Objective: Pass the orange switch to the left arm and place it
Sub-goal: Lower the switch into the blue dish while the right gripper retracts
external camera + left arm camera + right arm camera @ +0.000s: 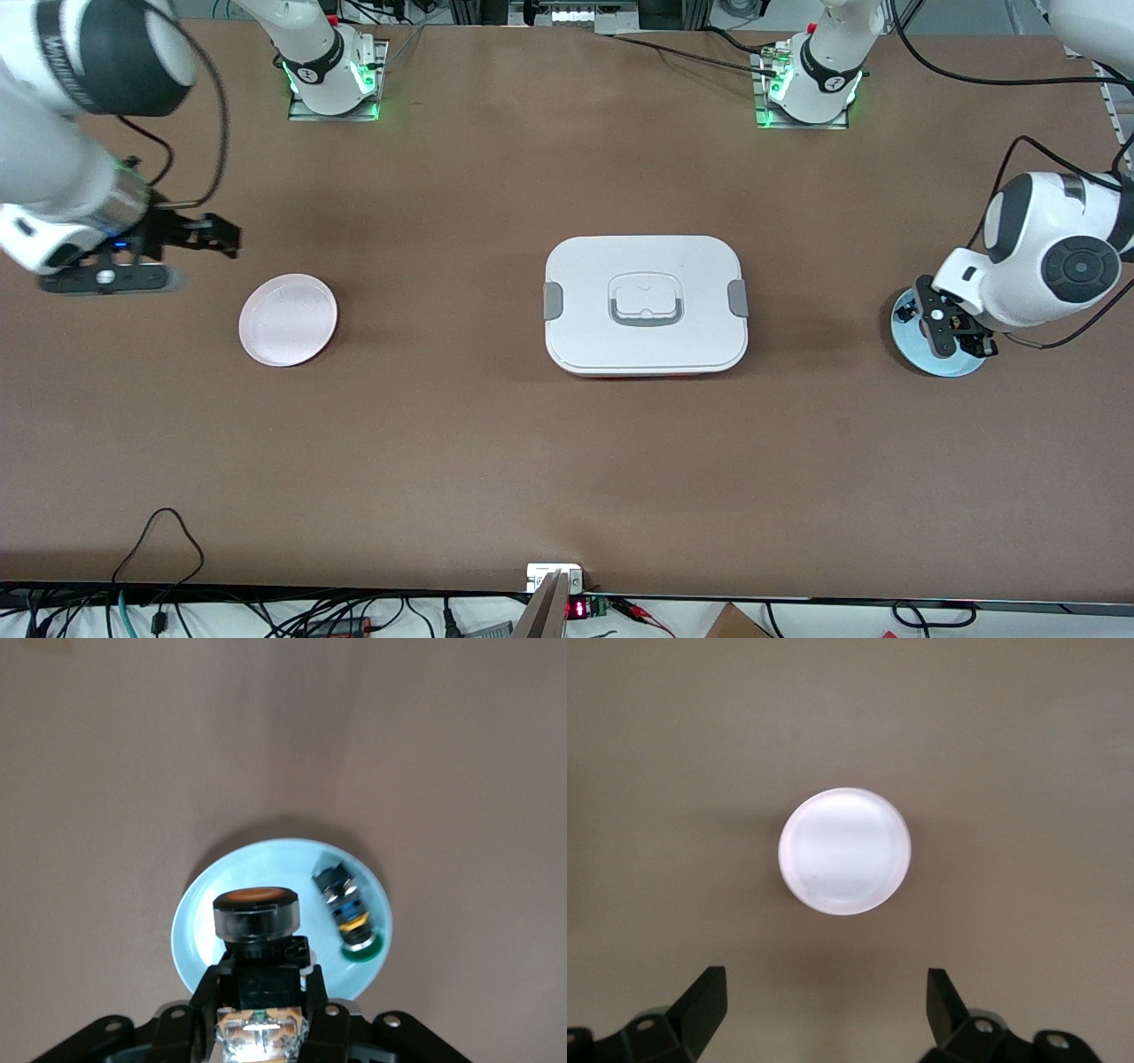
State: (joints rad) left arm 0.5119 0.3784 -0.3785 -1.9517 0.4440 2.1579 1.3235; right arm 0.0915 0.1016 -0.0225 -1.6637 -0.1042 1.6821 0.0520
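Observation:
My left gripper [261, 979] is shut on the black body of the orange switch [255, 912], whose orange round cap points partly toward the wrist camera. It holds the switch just above a light blue plate [199, 930] at the left arm's end of the table. In the front view that gripper [952, 332] hangs low over the same plate [930, 361]. My right gripper [217, 235] is open and empty, up over the table at the right arm's end; its fingers [704, 1001] frame bare tabletop. The white box [644, 306] sits mid-table between the two arms.
A small black switch with a green cap [347, 914] lies on the blue plate beside the held switch. An empty pink plate [288, 319] sits near the right gripper, also the pink plate [844, 850] in the right wrist view. Cables run along the table edge nearest the camera.

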